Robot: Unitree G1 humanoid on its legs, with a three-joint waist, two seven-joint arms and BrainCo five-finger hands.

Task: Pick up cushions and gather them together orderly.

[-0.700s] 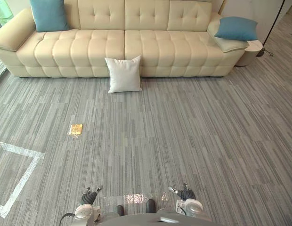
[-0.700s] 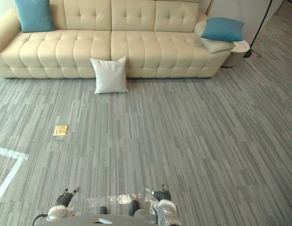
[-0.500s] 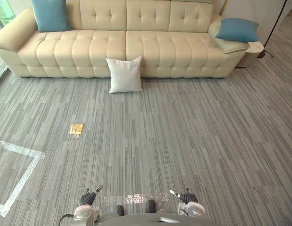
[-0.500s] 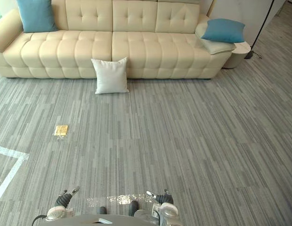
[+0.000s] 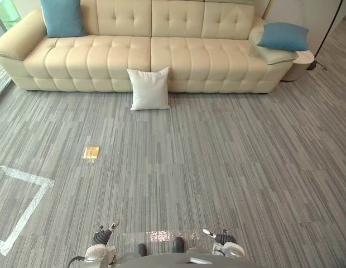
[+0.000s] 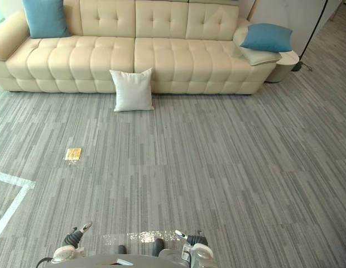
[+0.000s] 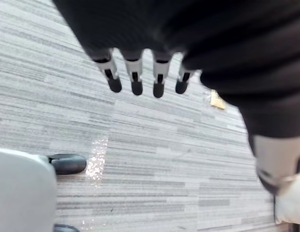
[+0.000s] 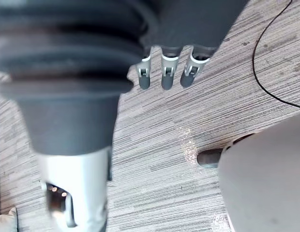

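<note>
White cushion [image 5: 149,89] on floor [image 5: 217,156], leaning on sofa [image 5: 106,58] front, well ahead of both hands, slightly to left. Left robot hand [image 5: 100,239] nearer than right robot hand [image 5: 223,239]; both fingers straight, empty.

3 cushions well apart, white square cushion [image 5: 149,89] stood upright on the grey floor [image 5: 229,162], leaned against the front of the cream sofa [image 5: 106,58], left blue cushion [image 5: 62,17] stood upright against its backrest, right blue cushion [image 5: 283,36] lay tilted on its right armrest
</note>
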